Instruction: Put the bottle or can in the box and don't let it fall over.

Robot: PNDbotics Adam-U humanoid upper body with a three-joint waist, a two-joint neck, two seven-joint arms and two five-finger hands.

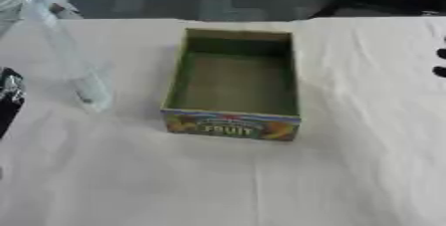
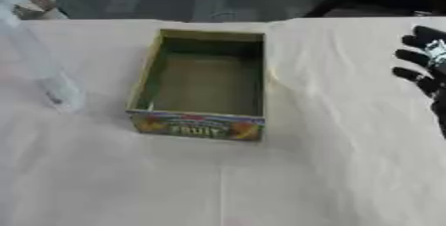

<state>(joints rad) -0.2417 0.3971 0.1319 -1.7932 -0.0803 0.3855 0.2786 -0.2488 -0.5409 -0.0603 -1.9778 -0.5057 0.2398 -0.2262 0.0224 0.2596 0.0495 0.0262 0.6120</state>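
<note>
White cloth [image 1: 218, 185] covers the table nearest the camera. On it sits an open cardboard box with a bright "FRUIT" front panel [image 1: 232, 125], empty inside. Left of it, apart, stands a clear plastic bottle [image 1: 83, 78]. Left hand [image 1: 9, 95] shows at the left edge, fingers unclear; right hand [image 2: 424, 65] at the right edge, fingers spread.

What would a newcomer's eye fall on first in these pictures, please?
Probably the open box with its bright FRUIT front, standing empty in the middle of the white cloth. Next, the clear bottle blurred at the left, apart from the box. The black right hand shows at the right edge, fingers spread, holding nothing.
</note>
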